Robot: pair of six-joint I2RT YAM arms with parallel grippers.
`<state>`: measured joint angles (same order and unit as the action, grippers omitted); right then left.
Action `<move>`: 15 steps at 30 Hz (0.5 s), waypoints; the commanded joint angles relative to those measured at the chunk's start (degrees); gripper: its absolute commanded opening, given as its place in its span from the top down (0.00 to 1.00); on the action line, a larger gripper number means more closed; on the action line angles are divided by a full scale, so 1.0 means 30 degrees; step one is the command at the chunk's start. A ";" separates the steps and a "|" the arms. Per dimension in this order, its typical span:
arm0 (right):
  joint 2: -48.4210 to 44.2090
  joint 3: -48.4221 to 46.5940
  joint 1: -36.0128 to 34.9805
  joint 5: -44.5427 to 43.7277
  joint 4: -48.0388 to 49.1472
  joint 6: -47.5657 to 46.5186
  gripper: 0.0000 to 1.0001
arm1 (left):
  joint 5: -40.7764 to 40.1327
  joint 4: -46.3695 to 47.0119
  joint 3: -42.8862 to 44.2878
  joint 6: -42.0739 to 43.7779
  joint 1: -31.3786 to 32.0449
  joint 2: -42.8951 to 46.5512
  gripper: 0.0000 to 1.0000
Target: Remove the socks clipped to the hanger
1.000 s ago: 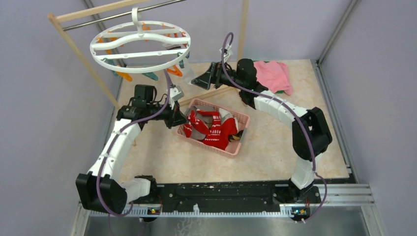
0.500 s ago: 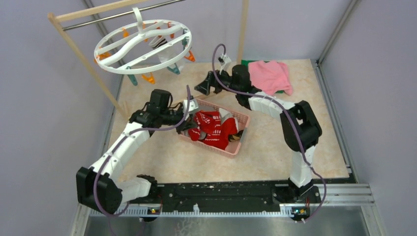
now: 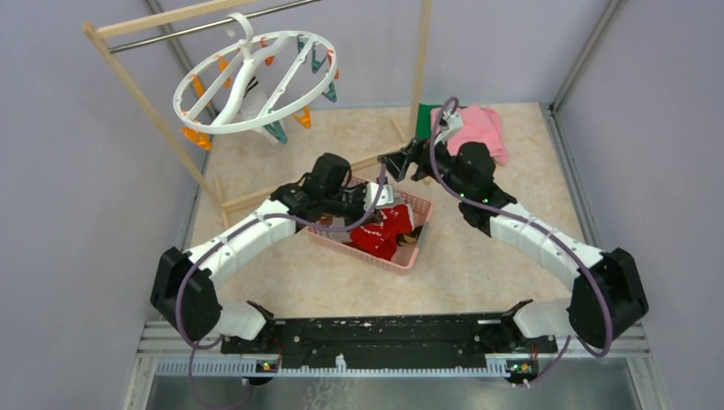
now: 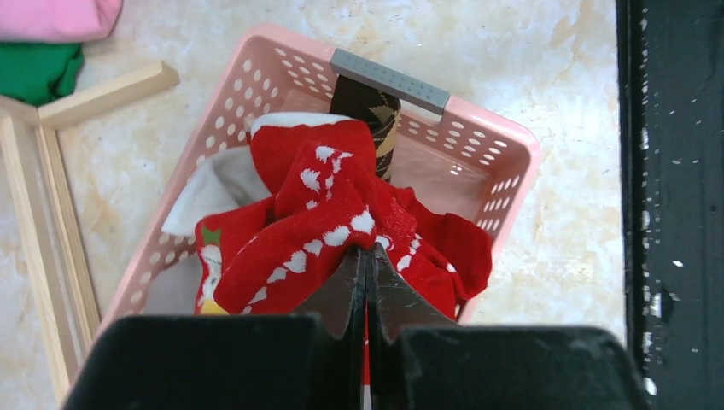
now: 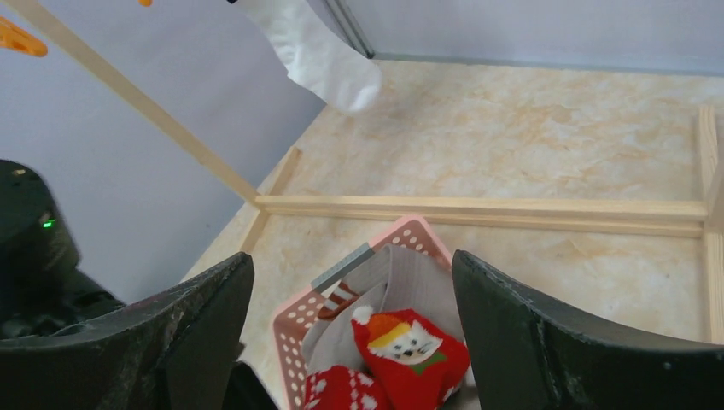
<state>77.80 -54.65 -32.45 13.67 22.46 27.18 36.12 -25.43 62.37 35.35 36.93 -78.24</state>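
pink basket (image 4: 495, 124), red socks (image 4: 324, 205) heaped inside

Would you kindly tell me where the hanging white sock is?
The white sock hangs beneath the hanger at the top view's far left, beyond the pink basket.

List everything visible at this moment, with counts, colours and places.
hanger: one, white, tilted, hooked on rack bar
clips: several, orange and teal, under hanger
white sock: one, hanging from hanger
rack: one, wooden frame, back left
basket: one, pink, table centre
red socks: at least two, white-patterned, in basket
argyle sock: one, brown, in basket
pale sock: one, white-grey, in basket
pink cloth: one, back right
green cloth: one, beside pink
left gripper: shut, at red socks
right gripper: open, above basket
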 commanded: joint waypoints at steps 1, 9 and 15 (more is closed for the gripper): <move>-0.2569 0.2137 0.0127 -0.0890 -0.0288 0.1005 0.19 | -0.1231 0.1440 0.0953 0.1396 0.1223 -0.0965 0.96; -0.4572 0.4295 -0.0009 0.0856 -0.1740 0.2791 0.43 | -0.1940 -0.1329 0.1914 0.2715 0.1842 0.0157 0.01; -0.2594 0.4195 -0.1656 0.1537 -0.1036 0.3236 0.57 | -0.3110 -0.5102 0.0847 0.3097 0.1816 0.3510 0.01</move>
<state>66.48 -41.12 -34.28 15.62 16.69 35.09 29.08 -33.32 65.58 42.72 42.30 -75.18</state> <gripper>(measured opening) 0.457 0.987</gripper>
